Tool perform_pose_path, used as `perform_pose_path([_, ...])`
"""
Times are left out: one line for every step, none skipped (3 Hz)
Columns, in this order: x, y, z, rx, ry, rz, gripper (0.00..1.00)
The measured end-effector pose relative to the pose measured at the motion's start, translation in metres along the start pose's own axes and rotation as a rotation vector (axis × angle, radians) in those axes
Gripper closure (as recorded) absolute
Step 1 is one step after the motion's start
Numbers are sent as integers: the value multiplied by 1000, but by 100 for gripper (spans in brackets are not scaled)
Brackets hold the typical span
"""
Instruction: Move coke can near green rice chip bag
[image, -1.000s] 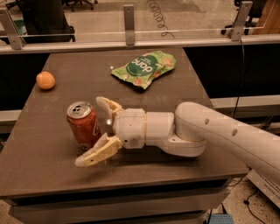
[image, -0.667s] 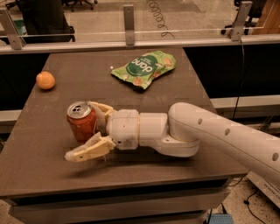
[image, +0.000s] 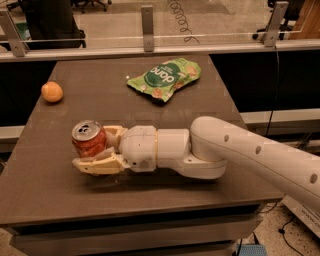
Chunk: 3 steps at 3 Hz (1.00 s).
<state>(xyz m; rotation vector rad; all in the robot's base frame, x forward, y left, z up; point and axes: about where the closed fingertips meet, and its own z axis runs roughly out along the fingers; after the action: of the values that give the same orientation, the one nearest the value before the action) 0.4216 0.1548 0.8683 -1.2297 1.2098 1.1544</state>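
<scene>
The coke can (image: 88, 139), red-orange with a silver top, stands upright on the dark table (image: 45, 195) at the front left. My gripper (image: 92, 148) reaches in from the right at can height. Its two cream fingers sit on either side of the can: the near finger (image: 97, 164) presses along the can's front and the far finger (image: 113, 132) sits behind it. The green rice chip bag (image: 165, 77) lies flat at the back middle of the table, well away from the can.
An orange fruit (image: 52, 92) sits at the table's back left. My white arm (image: 240, 155) crosses the front right of the table. A glass rail with metal posts (image: 146, 22) runs behind the table's far edge.
The gripper has slid left around the can and its near finger has swung in from a wide spread to lie against the can. The can has shifted slightly to the front left; the bag and orange have stayed in place.
</scene>
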Motion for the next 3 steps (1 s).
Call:
perform_pose_path([-3,-2,-12,11,18,-5,87])
perform_pose_path([-14,-14,-49,72,25,-13,100])
perform_pose_path([-34,-40,-125,207,26,-25,100])
